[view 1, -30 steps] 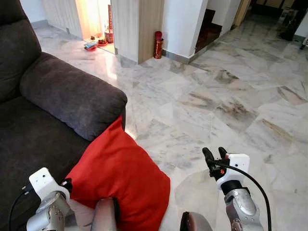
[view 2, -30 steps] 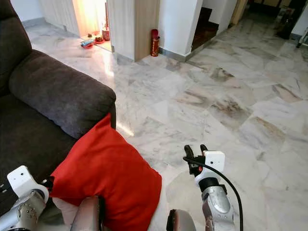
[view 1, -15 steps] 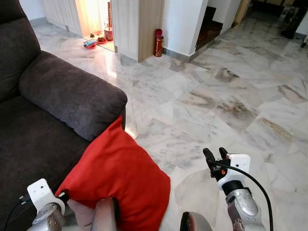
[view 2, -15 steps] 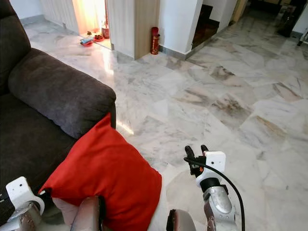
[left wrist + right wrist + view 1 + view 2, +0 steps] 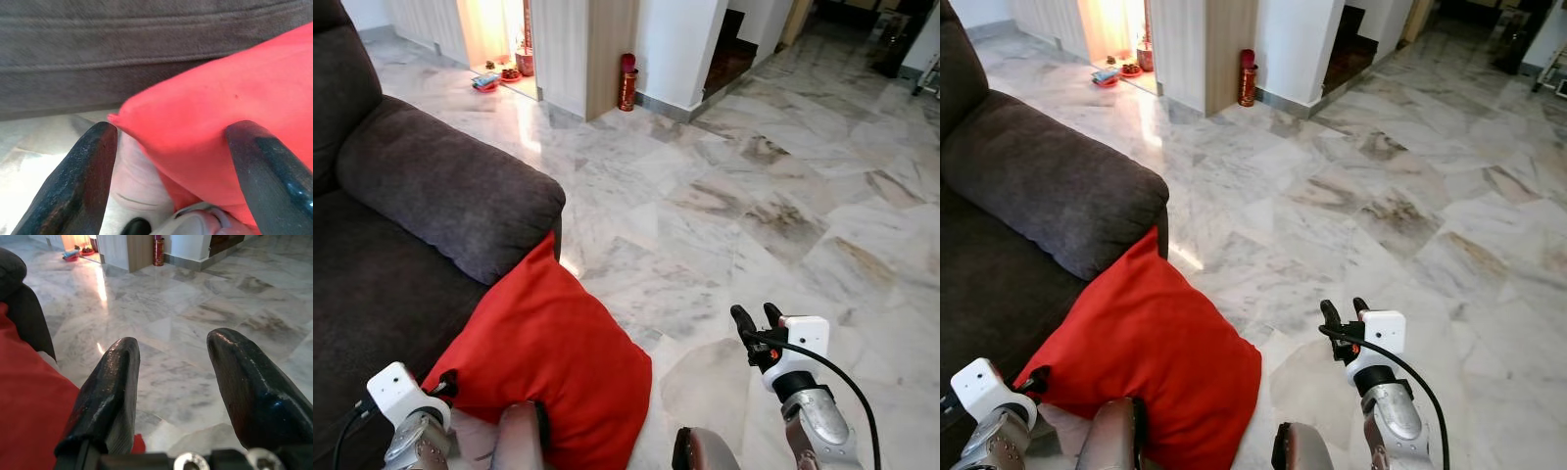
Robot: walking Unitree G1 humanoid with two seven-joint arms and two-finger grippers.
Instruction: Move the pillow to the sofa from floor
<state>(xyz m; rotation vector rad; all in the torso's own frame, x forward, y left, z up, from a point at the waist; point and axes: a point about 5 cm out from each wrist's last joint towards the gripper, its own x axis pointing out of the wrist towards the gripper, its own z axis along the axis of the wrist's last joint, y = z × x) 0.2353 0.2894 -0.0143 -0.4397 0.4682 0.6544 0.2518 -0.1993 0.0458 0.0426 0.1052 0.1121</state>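
A red pillow [image 5: 548, 343] stands on the marble floor, leaning against the front of the dark grey sofa [image 5: 440, 196] below its armrest. My left gripper [image 5: 171, 128] is low at the pillow's lower left corner. It is open, and that corner [image 5: 146, 117] pokes in between the two fingers. My right gripper [image 5: 755, 313] hovers open over bare floor to the right of the pillow, with nothing between its fingers [image 5: 112, 382].
A red cylinder [image 5: 626, 81] stands by the white wall at the back. Small items [image 5: 489, 80] lie in the lit doorway at the back left. Open marble floor [image 5: 754, 196] stretches ahead and right. My own legs [image 5: 519, 441] show at the bottom edge.
The view has shifted slightly. My left wrist dipped lower beside the pillow's corner. The pillow and the right gripper hold their places.
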